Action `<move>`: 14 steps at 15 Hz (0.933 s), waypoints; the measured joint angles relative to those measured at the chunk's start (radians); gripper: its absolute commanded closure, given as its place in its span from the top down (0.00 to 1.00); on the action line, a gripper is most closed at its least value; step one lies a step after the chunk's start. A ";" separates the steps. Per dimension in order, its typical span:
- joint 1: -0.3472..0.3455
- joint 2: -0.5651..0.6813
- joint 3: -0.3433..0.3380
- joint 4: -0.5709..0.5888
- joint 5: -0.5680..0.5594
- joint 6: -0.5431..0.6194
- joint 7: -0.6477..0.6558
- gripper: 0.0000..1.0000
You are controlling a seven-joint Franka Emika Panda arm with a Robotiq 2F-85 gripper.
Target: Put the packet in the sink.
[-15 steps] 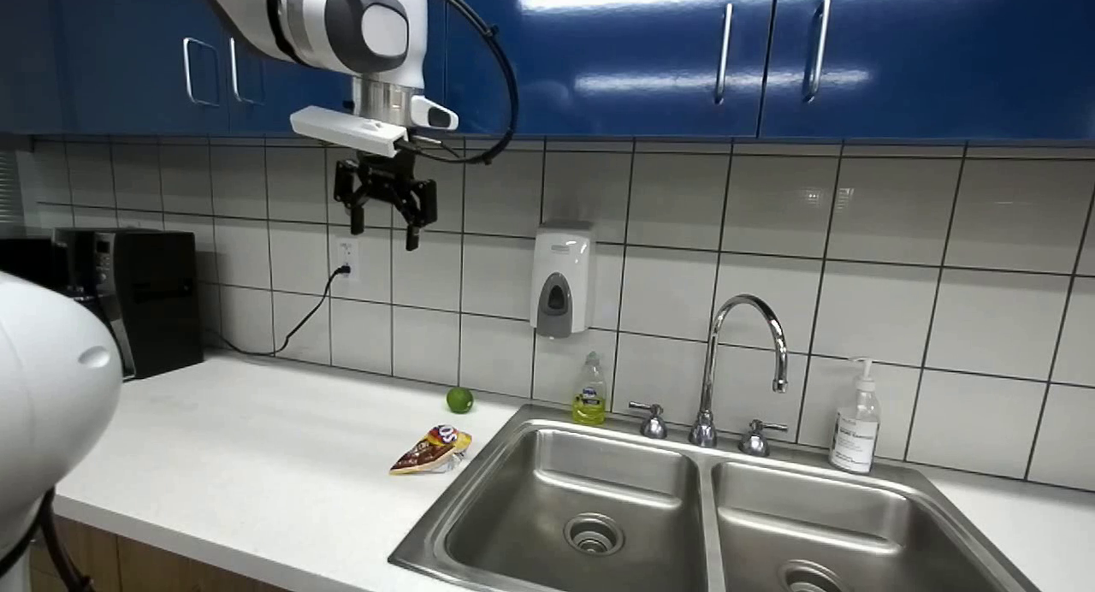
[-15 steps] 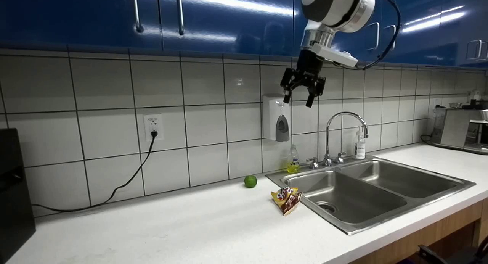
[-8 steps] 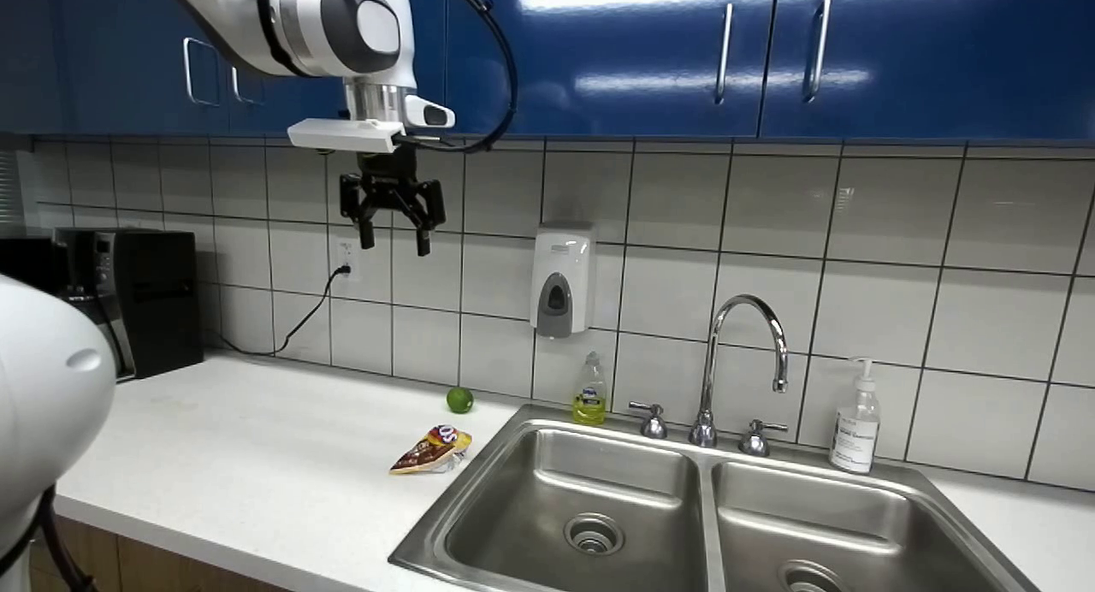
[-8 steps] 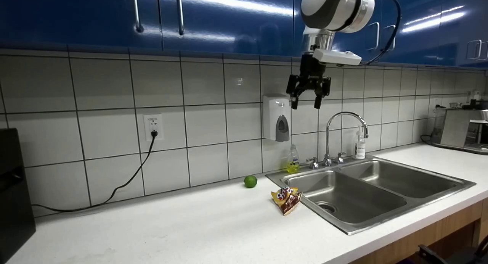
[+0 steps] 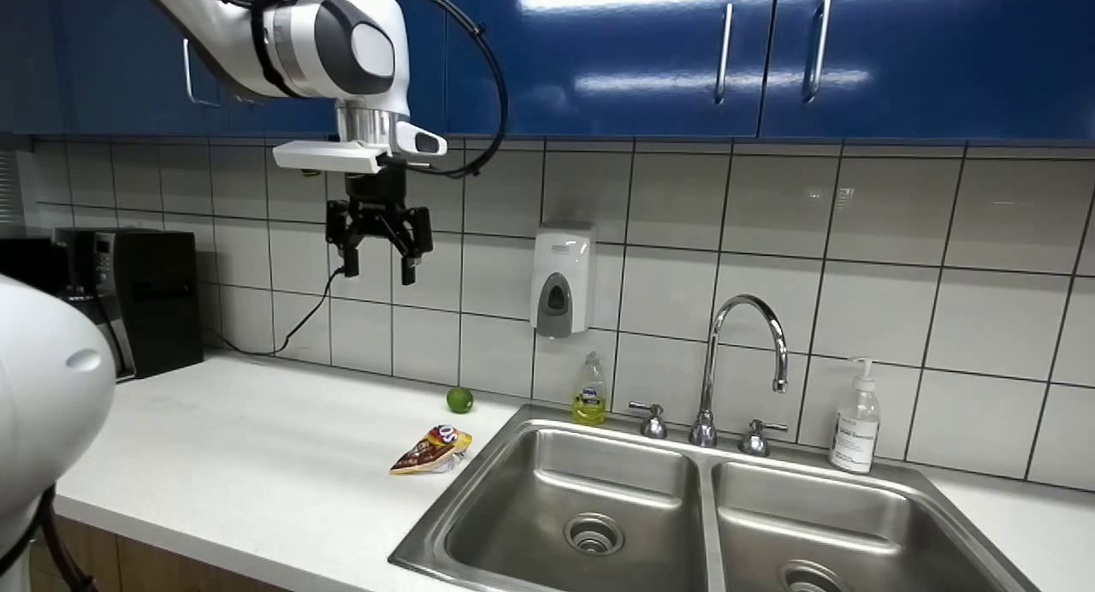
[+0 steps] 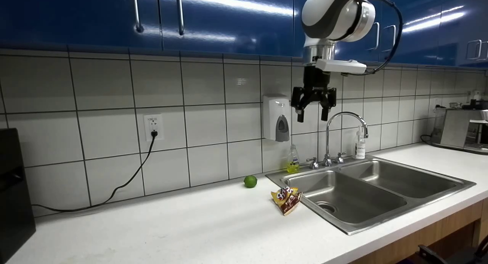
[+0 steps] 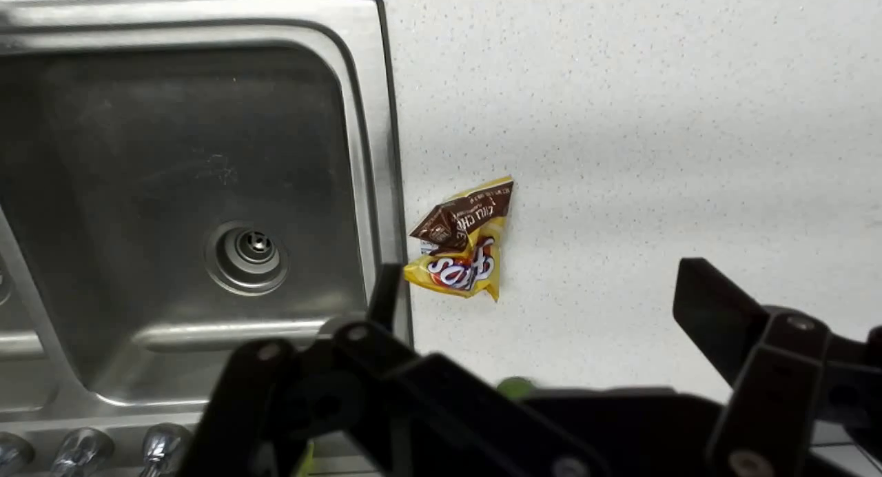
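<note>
A crumpled yellow and brown snack packet [image 5: 433, 452] lies on the white counter beside the near basin's rim, in both exterior views [image 6: 286, 200]. In the wrist view the packet [image 7: 468, 239] lies just right of the sink edge. The steel double sink [image 5: 513, 536] has two basins; it also shows in an exterior view [image 6: 356, 205] and the wrist view [image 7: 172, 153]. My gripper [image 5: 380, 267] is open, empty, pointing down and high above the counter [image 6: 312, 115]. In the wrist view the packet shows beyond the gripper [image 7: 541, 284], nearer its left finger.
A green lime [image 5: 459, 399] sits behind the packet near the wall [image 6: 250, 181]. A yellow soap bottle [image 5: 589, 399], a tall faucet [image 5: 704, 428] and a pump bottle [image 5: 855, 434] stand along the sink's back. A dispenser [image 5: 562, 275] hangs on the wall. A black machine [image 5: 158, 305] stands on the counter.
The gripper has come down and swung from a slight tilt to pointing straight down. It stays open. The packet and the other objects have not moved.
</note>
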 measured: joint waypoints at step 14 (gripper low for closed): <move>0.015 0.056 0.020 -0.153 0.003 0.103 0.003 1.00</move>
